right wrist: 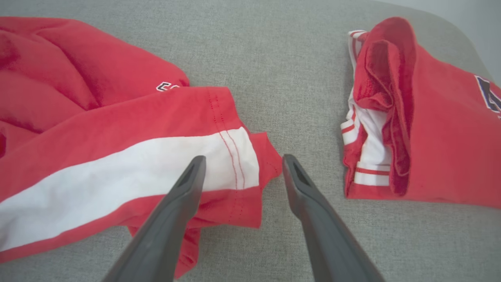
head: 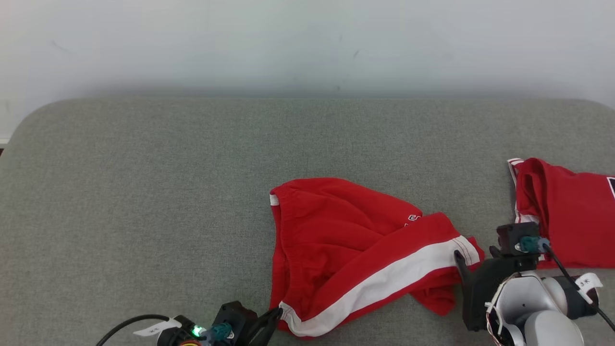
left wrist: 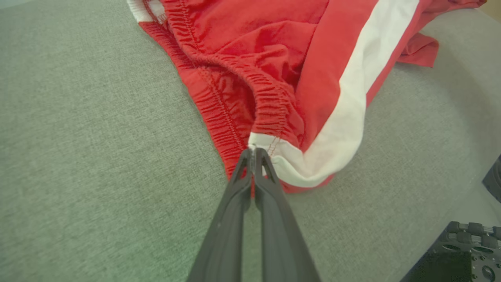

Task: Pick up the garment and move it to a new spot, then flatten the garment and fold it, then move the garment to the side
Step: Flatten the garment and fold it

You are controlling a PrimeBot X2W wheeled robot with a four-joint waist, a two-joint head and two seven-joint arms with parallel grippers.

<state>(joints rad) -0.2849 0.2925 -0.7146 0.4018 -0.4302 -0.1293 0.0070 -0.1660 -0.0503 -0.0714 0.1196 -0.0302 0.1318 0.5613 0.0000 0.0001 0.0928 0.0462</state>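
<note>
While the grey cushion [head: 144,192] bears crumpled red shorts [head: 346,230] near its front middle and a folded red garment [head: 571,211] at right, the left gripper [left wrist: 253,150] pinches the shorts' waistband corner; the right gripper [right wrist: 242,158] gapes at their hem.

Two red garments: shorts [head: 346,240], folded garment [head: 571,216]; two grippers: left gripper [left wrist: 253,150], right gripper [right wrist: 242,159]; one grey surface [head: 144,192]

One garment [head: 346,230]: red shorts, elasticated waistband, broad white side stripe, small white lettering; lying rumpled and partly doubled over itself, toward the front of the grey bench [head: 144,192].
</note>
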